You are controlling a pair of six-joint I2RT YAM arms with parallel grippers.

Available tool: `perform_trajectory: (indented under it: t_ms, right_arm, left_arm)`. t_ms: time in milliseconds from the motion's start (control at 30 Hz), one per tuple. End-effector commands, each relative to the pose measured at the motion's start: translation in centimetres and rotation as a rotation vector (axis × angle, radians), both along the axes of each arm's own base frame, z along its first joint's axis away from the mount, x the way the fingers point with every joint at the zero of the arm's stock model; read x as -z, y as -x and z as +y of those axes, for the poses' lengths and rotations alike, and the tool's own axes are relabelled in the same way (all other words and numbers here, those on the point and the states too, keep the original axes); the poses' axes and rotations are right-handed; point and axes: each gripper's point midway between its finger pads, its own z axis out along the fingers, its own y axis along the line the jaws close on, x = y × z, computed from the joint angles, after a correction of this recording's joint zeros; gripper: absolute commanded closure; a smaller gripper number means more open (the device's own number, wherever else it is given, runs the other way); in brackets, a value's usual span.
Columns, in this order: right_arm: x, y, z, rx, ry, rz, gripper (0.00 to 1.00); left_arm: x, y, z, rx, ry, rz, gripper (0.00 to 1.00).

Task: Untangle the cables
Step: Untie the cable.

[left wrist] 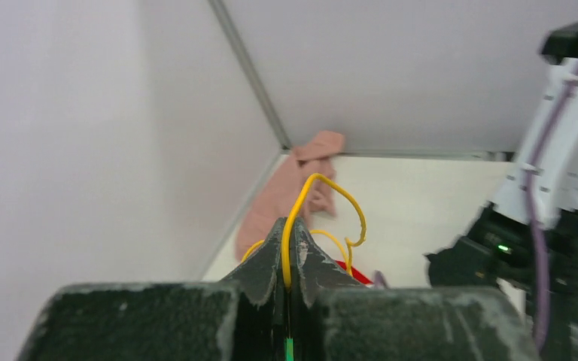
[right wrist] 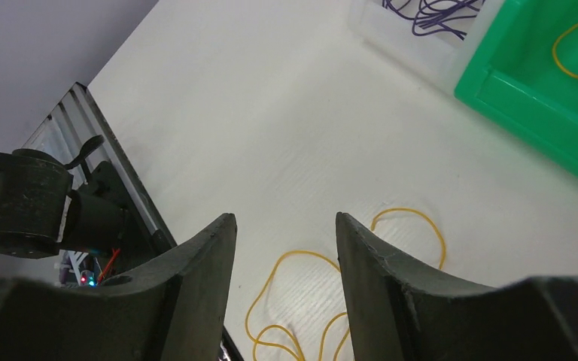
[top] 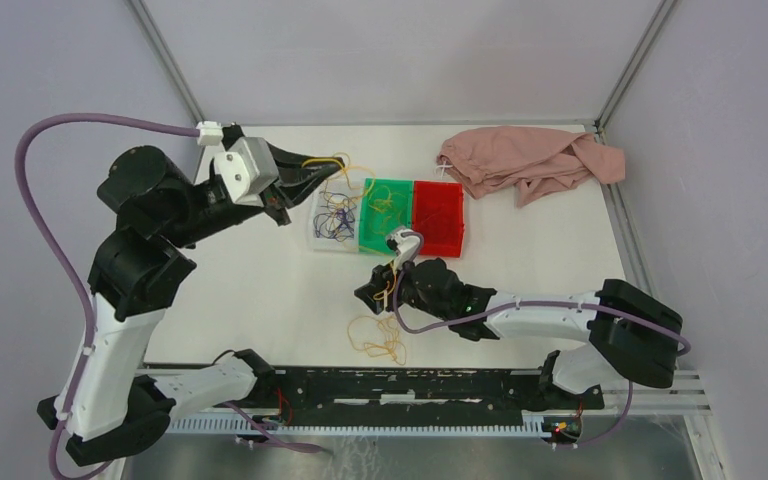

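Note:
My left gripper (top: 336,170) hangs over the clear tray (top: 317,238), shut on a yellow cable (top: 358,170) that loops out past its tips. In the left wrist view that yellow cable (left wrist: 296,210) rises from between the pressed fingertips of my left gripper (left wrist: 292,226) and curls right. Purple cables (top: 335,222) lie in the clear tray, and yellow ones (top: 388,205) in the green tray (top: 372,238). My right gripper (right wrist: 286,218) stands open above the table, with loose yellow cables (right wrist: 301,251) lying below it, also in the top view (top: 380,337).
A red tray (top: 440,215) adjoins the green tray on its right. A pink cloth (top: 530,160) lies crumpled at the back right corner. A black rail (top: 410,390) runs along the near table edge.

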Motion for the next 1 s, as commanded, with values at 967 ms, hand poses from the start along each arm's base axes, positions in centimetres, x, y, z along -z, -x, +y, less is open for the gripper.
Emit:
perform_trajectory:
  t_ms: [967]
  right_arm:
    - [-4.1,-7.3,-19.7,0.744,0.269,-0.076,0.35]
  left_arm:
    - [9.3,-16.7,-4.1,-0.382,-0.098,-0.134,0.97]
